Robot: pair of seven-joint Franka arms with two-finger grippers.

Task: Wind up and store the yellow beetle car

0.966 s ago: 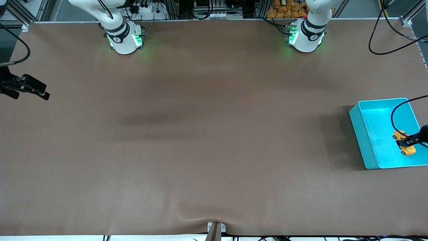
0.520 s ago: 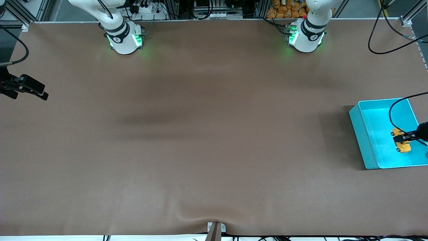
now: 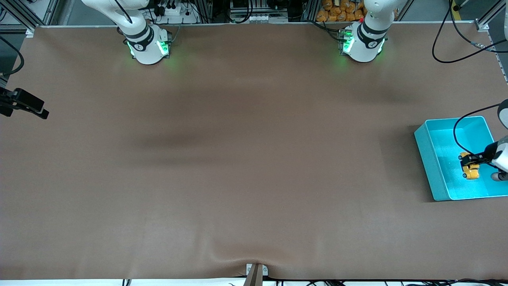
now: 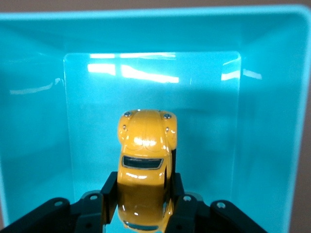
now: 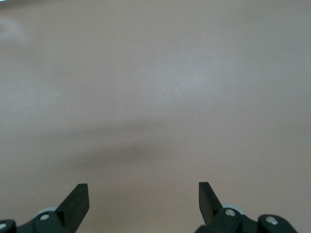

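The yellow beetle car [image 3: 471,171] is a tiny orange-yellow toy with dark windows. It is held inside the turquoise bin [image 3: 428,159], well above the bin's floor. My left gripper [image 3: 469,162] is shut on it. In the left wrist view the two black fingers [image 4: 111,187] clamp the sides of the car [image 4: 145,155], and its rounded nose points at the bin's end wall [image 4: 150,34]. My right gripper [image 3: 33,108] waits open over the bare table at the right arm's end, with nothing between its fingertips [image 5: 78,196].
The bin stands at the left arm's end of the brown table [image 3: 254,159]. A black cable [image 3: 456,135] loops over the bin above the left gripper. A small bracket [image 3: 256,271] sits at the table edge nearest the front camera.
The left gripper has carried the car a little toward the middle of the bin and turned it. The right gripper has drifted slightly outward over the table's end.
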